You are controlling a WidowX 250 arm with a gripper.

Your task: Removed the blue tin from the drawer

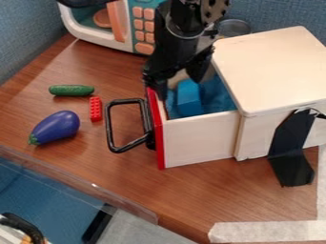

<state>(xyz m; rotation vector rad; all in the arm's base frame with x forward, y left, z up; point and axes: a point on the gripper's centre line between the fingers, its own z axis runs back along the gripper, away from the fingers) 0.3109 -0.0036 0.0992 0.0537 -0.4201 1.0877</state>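
Reckoned from the blue tin [189, 98], pale tape [264, 232] lies nearest, at five o'clock on the worktop [191, 193]. The purple eggplant [55, 127] sits between eight and nine, the red brick [96, 109] near nine. The tin stands inside the pulled-out drawer [200, 139], at about five o'clock from the tool [179, 78], whose fingers are spread apart just above it. Farther back, a toy microwave [100, 42] stands at eleven.

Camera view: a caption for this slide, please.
Black gripper hanging over an open, red-fronted drawer with a blue block inside; toy eggplant, cucumber and red brick lie nearby.
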